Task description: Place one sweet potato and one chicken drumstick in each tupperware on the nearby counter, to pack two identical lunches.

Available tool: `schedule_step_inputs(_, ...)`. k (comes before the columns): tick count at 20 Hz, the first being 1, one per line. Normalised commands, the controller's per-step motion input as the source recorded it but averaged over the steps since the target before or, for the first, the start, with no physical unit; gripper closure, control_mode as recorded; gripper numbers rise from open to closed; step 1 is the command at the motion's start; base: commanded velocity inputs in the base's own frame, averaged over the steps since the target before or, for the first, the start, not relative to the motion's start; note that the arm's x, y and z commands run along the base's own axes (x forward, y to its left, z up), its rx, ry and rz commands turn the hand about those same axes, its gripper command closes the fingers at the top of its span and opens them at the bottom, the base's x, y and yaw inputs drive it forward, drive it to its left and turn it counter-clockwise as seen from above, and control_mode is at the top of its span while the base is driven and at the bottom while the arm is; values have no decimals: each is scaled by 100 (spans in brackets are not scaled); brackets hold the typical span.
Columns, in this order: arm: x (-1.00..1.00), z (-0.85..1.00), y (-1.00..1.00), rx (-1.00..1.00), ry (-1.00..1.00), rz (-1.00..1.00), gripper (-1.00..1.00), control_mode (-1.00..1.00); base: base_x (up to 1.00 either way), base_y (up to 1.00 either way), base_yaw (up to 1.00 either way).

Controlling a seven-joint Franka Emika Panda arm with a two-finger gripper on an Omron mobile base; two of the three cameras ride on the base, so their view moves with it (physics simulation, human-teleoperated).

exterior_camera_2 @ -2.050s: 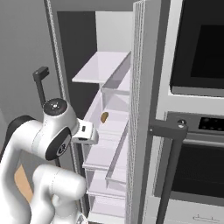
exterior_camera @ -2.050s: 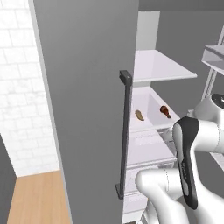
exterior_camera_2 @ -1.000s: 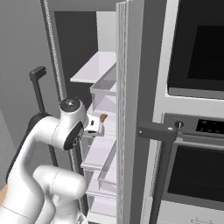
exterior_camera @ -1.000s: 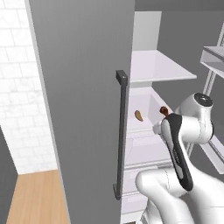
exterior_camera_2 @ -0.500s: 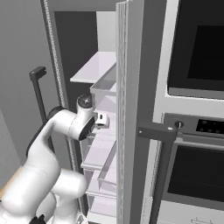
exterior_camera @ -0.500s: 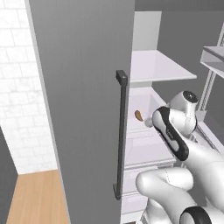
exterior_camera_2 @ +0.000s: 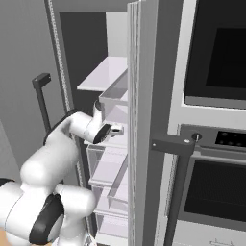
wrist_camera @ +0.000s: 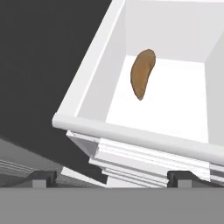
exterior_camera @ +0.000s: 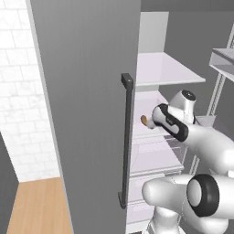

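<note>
Sweet potato (wrist_camera: 142, 73) lies in white fridge drawer (wrist_camera: 98, 72)

The sweet potato (wrist_camera: 142, 73) looks matt and smooth, a dull tan-brown skin. It lies in a white drawer (wrist_camera: 109, 70) of smooth, plastic-looking walls with a soft sheen. The fridge door (exterior_camera: 87, 91) beside the drawer is flat matt grey, its handle (exterior_camera: 126, 141) dark and matt. The oven (exterior_camera_2: 216, 53) glass is glossy black.

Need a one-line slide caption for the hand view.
Open fingers approach a white fridge drawer holding one sweet potato.
</note>
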Motion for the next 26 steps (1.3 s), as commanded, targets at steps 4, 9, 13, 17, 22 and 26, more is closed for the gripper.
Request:
schedule_step_inputs(4, 43, -27, 0, 0, 0, 3, -100, -100, 0, 0, 0)
schedule_step_inputs(9, 41, -33, 0, 0, 0, 2, -100, -100, 0, 0, 0)
schedule_step_inputs(13, 40, -12, -5, 0, 0, 1, -100, -100, 0, 0, 0)
schedule_step_inputs(17, 41, -5, -8, 0, 0, 0, -100, -100, 0, 0, 0)
schedule_step_inputs(22, 39, -22, -2, 0, 0, 0, -100, -100, 0, 0, 0)
schedule_step_inputs(26, 34, -33, -5, 0, 0, 0, -100, -100, 0, 0, 0)
